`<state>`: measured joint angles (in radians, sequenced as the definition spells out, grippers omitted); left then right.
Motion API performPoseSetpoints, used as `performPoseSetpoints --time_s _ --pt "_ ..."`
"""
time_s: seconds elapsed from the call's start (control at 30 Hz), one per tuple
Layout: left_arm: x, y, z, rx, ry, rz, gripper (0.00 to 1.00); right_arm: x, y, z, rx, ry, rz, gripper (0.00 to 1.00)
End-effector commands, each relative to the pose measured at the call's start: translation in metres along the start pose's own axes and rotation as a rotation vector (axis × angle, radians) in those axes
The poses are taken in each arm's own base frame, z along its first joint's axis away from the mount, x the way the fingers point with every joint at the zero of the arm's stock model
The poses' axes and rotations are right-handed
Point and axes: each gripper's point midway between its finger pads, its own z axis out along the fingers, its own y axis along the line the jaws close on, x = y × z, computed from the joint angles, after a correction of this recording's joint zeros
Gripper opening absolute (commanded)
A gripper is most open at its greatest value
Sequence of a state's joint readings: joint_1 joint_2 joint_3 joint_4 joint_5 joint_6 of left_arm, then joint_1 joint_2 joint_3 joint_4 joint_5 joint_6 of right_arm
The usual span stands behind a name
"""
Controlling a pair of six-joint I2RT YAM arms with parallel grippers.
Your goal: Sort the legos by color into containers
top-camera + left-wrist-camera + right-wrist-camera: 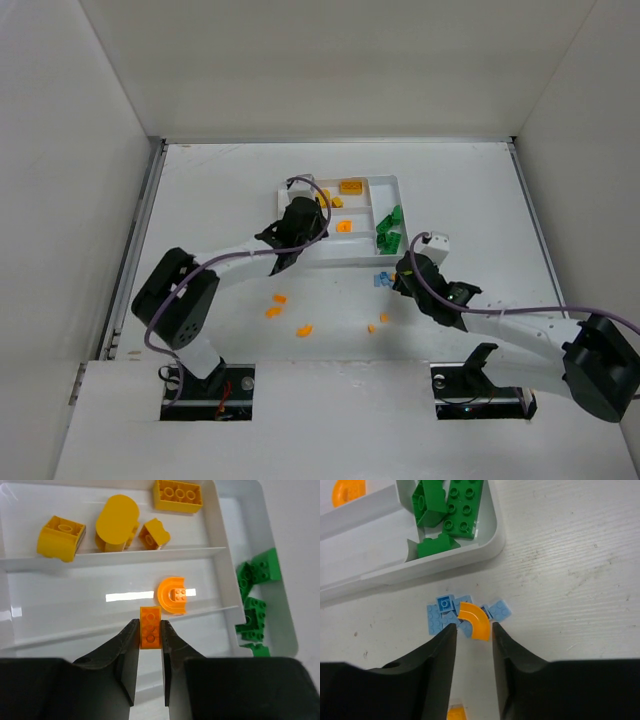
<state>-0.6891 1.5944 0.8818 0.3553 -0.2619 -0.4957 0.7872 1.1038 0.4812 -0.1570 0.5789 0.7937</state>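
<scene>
Two pincers: left pincer (150, 625) clamps orange brick (150, 616); right pincer (474, 627), narrowly parted, straddles curved orange piece (473, 618).

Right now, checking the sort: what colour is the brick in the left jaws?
Orange brick, clearest in the left wrist view.

1. White tray (392, 181) holds yellow bricks (351, 186), an orange piece (344, 226) and green bricks (390, 228).
2. Left gripper (318, 230) hangs over the tray.
3. Right gripper (398, 277) is beside blue pieces (382, 279); orange bits (303, 330) lie scattered on the table (220, 200).
</scene>
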Motion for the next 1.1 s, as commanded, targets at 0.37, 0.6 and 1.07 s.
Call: performPoseSetpoints --time_s 0.37,0.6,1.07 --pt "-0.008 0.018 0.061 -0.049 0.022 -0.016 0.16 0.01 0.004 0.003 -0.012 0.03 -0.001 0.49" --pt "0.0 0.03 0.068 -0.078 0.036 -0.016 0.2 0.015 0.009 -0.001 -0.066 0.065 0.028 0.49" --pt "-0.01 0.013 0.02 0.005 -0.036 -0.049 0.36 0.015 -0.003 0.011 0.018 0.107 0.07 0.45"
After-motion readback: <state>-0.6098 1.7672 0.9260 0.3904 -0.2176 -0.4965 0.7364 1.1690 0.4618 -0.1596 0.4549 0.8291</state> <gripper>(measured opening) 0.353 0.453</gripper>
